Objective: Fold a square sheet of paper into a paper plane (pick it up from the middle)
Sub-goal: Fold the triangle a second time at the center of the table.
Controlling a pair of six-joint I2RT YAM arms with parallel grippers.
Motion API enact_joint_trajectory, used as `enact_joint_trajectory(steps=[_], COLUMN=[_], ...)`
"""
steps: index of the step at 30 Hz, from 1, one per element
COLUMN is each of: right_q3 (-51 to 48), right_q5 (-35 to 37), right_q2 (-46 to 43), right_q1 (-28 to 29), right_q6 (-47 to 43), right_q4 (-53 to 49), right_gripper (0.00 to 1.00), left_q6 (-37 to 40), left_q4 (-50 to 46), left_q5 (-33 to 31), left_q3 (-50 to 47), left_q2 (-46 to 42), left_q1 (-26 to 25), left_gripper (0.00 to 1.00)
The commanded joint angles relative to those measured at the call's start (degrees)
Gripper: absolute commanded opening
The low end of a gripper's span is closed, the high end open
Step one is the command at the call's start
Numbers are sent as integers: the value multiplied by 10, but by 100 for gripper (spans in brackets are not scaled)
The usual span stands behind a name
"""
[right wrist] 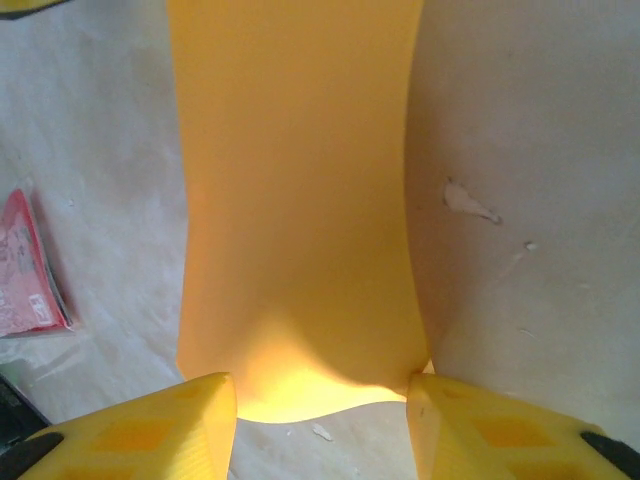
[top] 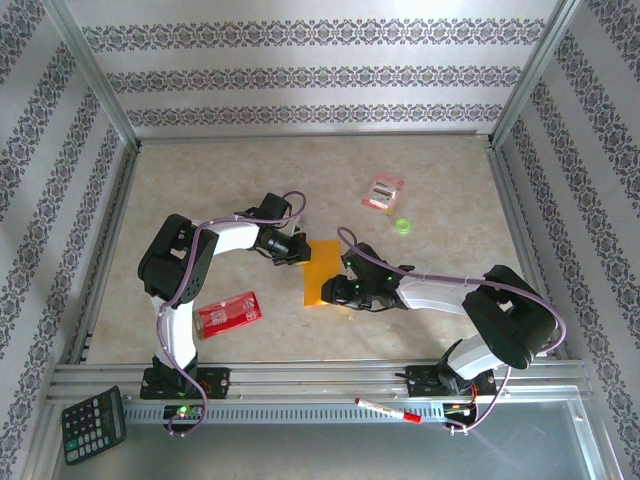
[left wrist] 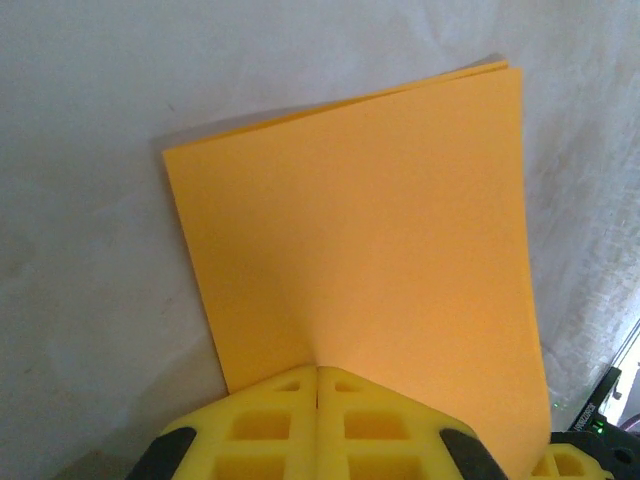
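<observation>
Though mottled beige between patterned walls (top: 320,80), table (top: 200,180) under paper (left wrist: 380,250), left fingers (left wrist: 275,425) tight on it, right fingers (right wrist: 160,430) apart

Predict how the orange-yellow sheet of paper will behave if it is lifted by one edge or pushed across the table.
Probably floppy: the sheet of paper bows at its near edge between the fingers of the right gripper. Probably light and thin too: folded double, it lies nearly flat on the table, so a push may buckle it rather than slide it.
</observation>
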Motion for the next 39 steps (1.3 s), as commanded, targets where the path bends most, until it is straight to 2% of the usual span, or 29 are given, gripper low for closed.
enact_joint_trajectory(steps=[1,39], right_q3=[13,-42], right_q5=[-2,-19], right_q2=[3,-79], right_q1=[0,1], right_q6=[-9,-12], right_q4=[18,31], right_gripper=[48,51], left_q6=[15,20], left_q4=[-55,-64], left_q5=[-27,-34], left_q3=[-7,-5], left_q2=[31,27], left_q1=[-3,-4], left_gripper=[0,0])
